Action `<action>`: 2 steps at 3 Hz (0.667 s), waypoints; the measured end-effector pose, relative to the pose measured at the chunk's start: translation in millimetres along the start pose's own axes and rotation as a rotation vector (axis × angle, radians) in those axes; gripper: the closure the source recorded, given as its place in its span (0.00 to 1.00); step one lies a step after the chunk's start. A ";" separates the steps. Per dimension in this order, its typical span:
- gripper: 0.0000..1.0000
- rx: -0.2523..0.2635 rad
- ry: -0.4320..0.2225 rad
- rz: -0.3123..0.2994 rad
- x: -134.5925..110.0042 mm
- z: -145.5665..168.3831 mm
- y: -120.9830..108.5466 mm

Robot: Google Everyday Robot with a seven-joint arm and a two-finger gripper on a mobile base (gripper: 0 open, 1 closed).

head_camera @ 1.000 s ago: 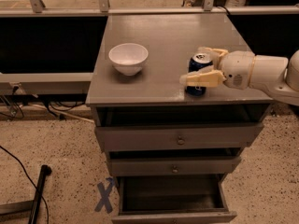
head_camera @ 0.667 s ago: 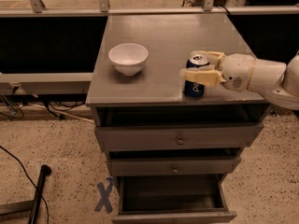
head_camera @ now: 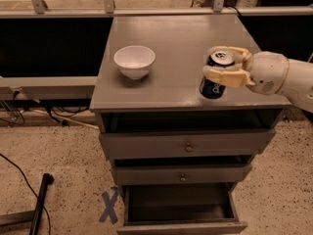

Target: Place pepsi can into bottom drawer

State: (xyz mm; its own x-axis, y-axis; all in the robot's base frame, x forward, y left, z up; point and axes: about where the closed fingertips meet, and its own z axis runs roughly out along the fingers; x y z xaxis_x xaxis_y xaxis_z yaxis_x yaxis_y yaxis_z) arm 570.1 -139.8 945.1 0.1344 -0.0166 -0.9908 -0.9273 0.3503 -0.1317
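The pepsi can (head_camera: 213,80), dark blue with a silver top, is near the front right of the grey cabinet top (head_camera: 171,38), tilted a little and lifted slightly off the surface. My gripper (head_camera: 220,63) reaches in from the right and is shut on the can, its tan fingers (head_camera: 226,77) wrapped around the can's upper half. The bottom drawer (head_camera: 181,204) is pulled out below, its dark interior showing, straight under the cabinet front.
A white bowl (head_camera: 134,61) stands on the cabinet top to the left of the can. Two shallower drawers with round knobs (head_camera: 188,146) sit above the bottom drawer. A blue X mark (head_camera: 110,205) and a black cable and pole lie on the floor at left.
My gripper has closed round the can and raised it a little off the cabinet top, tilting it.
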 end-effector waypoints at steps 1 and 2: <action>1.00 -0.051 0.114 -0.062 -9.1 -34.0 37.3; 1.00 -0.032 0.251 0.026 34.2 -85.1 68.5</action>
State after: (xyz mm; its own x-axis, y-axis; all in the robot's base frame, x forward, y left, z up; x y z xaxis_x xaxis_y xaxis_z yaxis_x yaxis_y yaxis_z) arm 481.5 -196.2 899.6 0.0229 -0.2412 -0.9702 -0.9403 0.3243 -0.1029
